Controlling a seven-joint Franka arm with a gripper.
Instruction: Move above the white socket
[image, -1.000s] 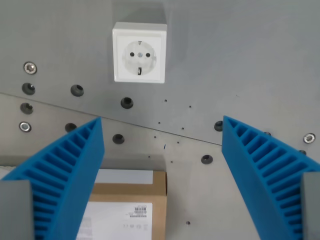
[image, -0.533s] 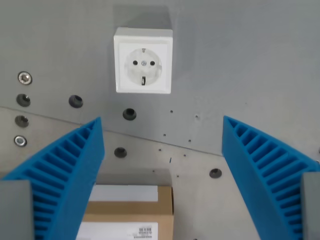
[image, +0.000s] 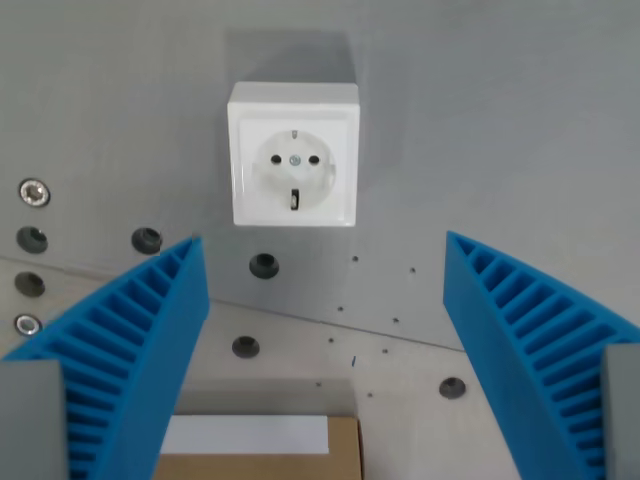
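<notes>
Across the wrist view, from its left to its right, the whole scene has slid downward and grown a little over the last second, which I read as my camera travelling forward toward the target, not as anything on the plate moving. The white socket (image: 293, 154) now sits lower and larger than it did, just left of the centre line and in the upper half, flat on the grey mounting plate (image: 500, 120). The cardboard box (image: 262, 448) has nearly dropped out at the bottom edge; only its top strip with a white label shows.

Counting, left to right: two bright screw heads and two dark holes stacked at the wrist view's left edge, then four more dark holes spread across the middle and right, one socket, one box, two blue ribbed fingers (image: 130, 350). A seam runs diagonally across the plate below the socket.

The gripper (image: 325, 262) is spread wide, jaws well apart, with nothing between them.

My judgement: the approach is most of the way there. The socket is not yet between the fingertips, so I would expect a further forward advance with a slight leftward trim is called for.
</notes>
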